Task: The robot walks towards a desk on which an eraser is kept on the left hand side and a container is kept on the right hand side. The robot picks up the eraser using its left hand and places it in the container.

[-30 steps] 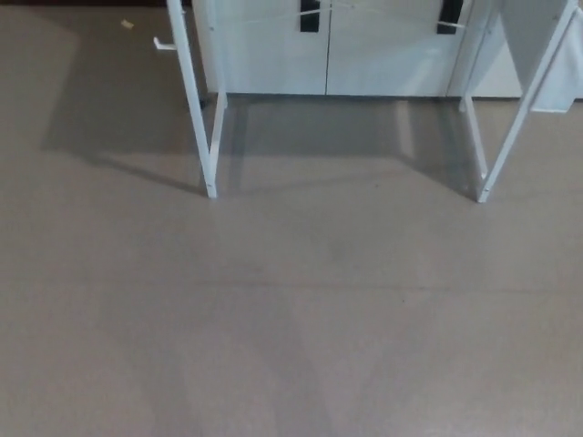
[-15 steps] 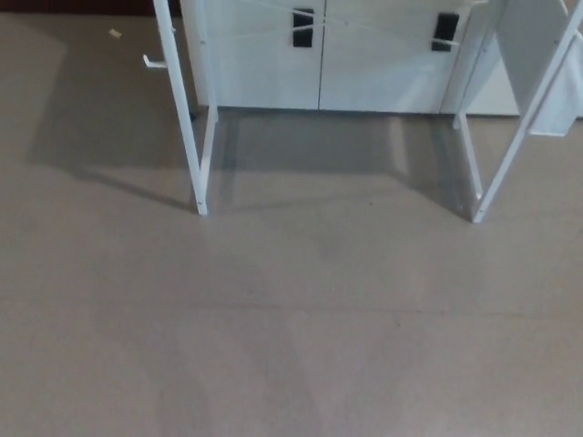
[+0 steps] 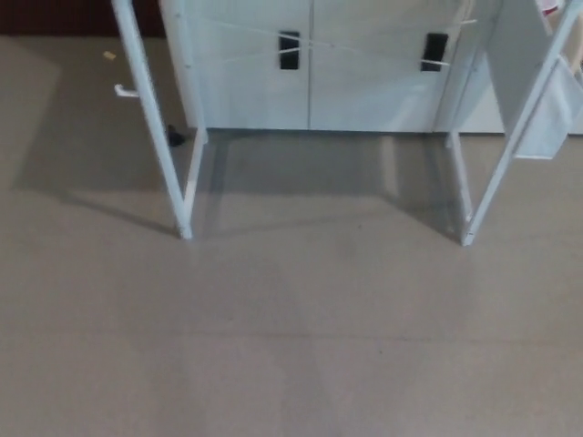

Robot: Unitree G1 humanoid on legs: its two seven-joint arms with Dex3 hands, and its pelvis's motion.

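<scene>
Floor (image 3: 291, 346) and white desk legs (image 3: 182, 182) fill the view; eraser, container and either robot hand stay unseen.

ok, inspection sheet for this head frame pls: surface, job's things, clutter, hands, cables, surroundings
Surface: desk top not in view; only the white desk legs, left and right, stand on the floor.
Job's things: eraser and container, nothing seen.
Clutter: small pale scrap on the floor far left; small dark object behind the left leg, too small to identify.
Hands: neither in view.
Cables: nothing seen.
Surroundings: white cabinet with two black handles behind the desk; grey-brown floor with shadows under the frame.
</scene>
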